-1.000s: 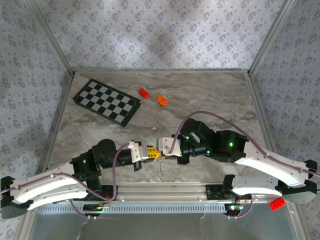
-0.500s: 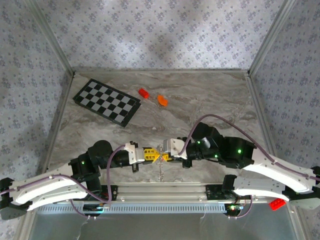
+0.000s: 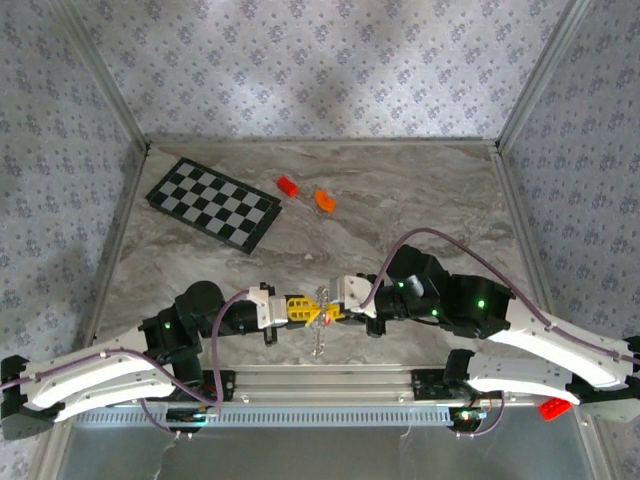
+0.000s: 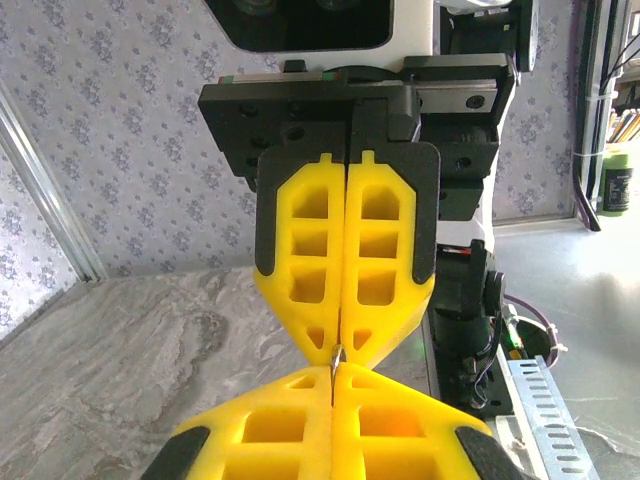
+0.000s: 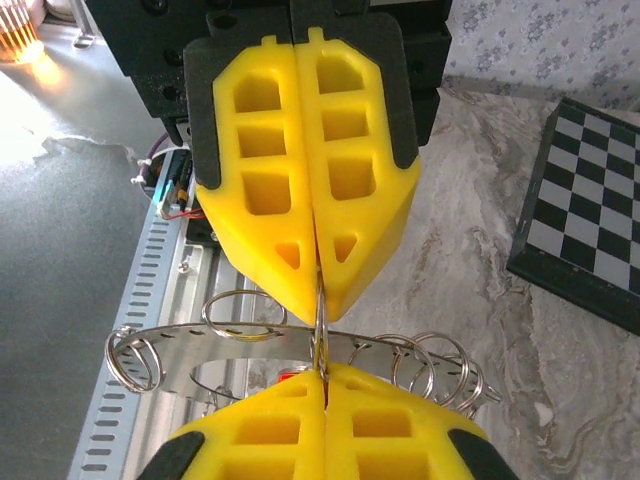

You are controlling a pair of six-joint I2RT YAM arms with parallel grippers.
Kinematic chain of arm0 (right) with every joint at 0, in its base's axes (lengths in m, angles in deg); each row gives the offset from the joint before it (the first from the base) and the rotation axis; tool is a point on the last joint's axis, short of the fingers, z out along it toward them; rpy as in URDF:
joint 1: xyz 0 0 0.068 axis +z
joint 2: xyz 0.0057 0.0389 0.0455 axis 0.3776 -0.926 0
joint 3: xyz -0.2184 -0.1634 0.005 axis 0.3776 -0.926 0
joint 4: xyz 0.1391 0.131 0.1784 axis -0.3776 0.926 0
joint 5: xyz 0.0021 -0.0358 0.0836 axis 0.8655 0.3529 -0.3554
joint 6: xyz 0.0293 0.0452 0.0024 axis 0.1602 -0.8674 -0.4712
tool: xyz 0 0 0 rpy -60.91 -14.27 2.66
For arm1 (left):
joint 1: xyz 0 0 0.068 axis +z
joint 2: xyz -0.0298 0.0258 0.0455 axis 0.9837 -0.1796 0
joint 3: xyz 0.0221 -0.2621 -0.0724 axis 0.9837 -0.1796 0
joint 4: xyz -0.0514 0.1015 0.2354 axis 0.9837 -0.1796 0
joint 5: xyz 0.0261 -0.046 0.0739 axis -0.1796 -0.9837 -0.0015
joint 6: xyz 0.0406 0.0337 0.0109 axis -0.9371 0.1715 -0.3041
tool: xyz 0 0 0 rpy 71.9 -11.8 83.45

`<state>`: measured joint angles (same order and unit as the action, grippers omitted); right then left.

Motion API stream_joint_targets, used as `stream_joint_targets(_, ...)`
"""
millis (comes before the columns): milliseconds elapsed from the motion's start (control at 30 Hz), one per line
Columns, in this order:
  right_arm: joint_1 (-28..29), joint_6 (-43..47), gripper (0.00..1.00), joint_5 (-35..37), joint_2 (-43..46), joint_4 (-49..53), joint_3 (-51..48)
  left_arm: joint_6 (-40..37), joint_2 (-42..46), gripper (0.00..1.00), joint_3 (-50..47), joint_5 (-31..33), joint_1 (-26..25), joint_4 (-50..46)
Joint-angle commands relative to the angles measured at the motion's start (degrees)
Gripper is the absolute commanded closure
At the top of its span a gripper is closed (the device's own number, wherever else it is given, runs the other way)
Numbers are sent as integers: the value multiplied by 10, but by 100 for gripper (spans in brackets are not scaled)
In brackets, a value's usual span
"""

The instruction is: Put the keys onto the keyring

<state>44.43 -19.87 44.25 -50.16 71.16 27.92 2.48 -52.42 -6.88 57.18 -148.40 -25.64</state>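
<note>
Since one second ago, the right gripper [image 3: 330,311] has turned a little and now meets the left gripper [image 3: 310,309] tip against tip, above the near edge of the grey marbled table [image 3: 420,200]. Both pairs of yellow fingers are pressed together with no gap. A thin upright metal wire runs from the left tips down into the right tips. It seems to belong to the keyring [image 5: 170,345], a flat silvery metal loop carrying many small wire rings, which hangs just under the meeting point. I cannot tell if the right fingers really grip it. A small red spot, probably the red head of the tiny key [image 5: 290,377], shows through the loop just beside the right fingers. Far behind lie a black-and-grey checkered board [image 3: 213,204], a red toy brick [image 3: 288,186] and an orange block [image 3: 325,200], well apart from the grippers.
</note>
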Motion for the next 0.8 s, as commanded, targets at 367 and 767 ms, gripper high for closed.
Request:
stream_joint_targets(367, -6, -11, 95, -4, -5, 15, -5, 9, 21, 100, 6, -14, 1, 61)
stream_joint_targets(767, -8, -11, 98, -10, -18, 14, -7, 10, 24, 100, -1, -19, 1, 67)
